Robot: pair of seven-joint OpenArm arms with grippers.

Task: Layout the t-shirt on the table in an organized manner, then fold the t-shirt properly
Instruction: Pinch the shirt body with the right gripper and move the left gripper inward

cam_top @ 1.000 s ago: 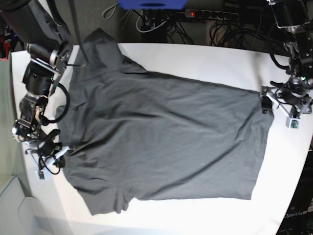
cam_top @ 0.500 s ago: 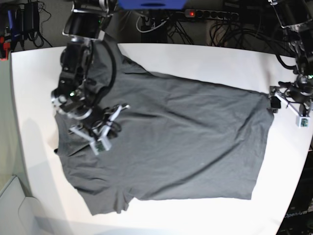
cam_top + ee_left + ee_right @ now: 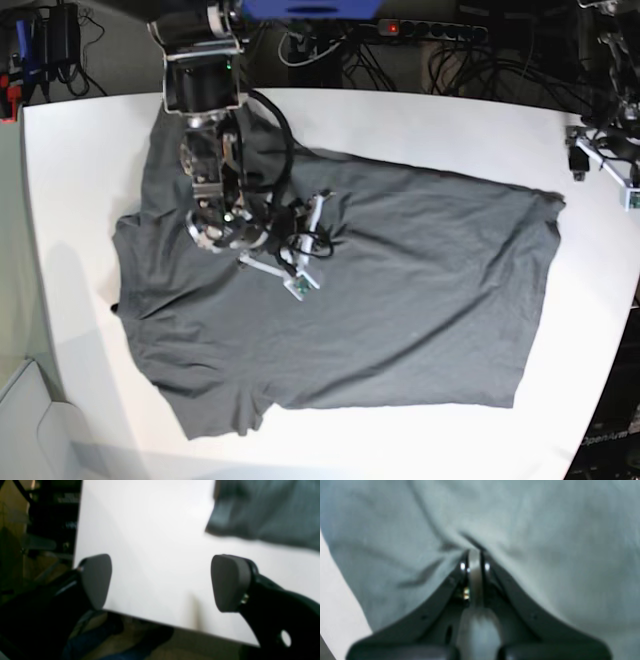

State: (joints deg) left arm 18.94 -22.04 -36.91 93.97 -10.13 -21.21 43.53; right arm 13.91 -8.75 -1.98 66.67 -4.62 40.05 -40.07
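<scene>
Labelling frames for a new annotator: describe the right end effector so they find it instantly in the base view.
Start at the white table, then the dark grey t-shirt spread across it. The right end effector is the one over the shirt's upper left part, shut on the t-shirt fabric. The left end effector hangs open at the table's far right edge, off the cloth.

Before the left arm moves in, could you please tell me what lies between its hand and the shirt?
Only bare table between the open left hand and the shirt, per the left wrist view.
</scene>
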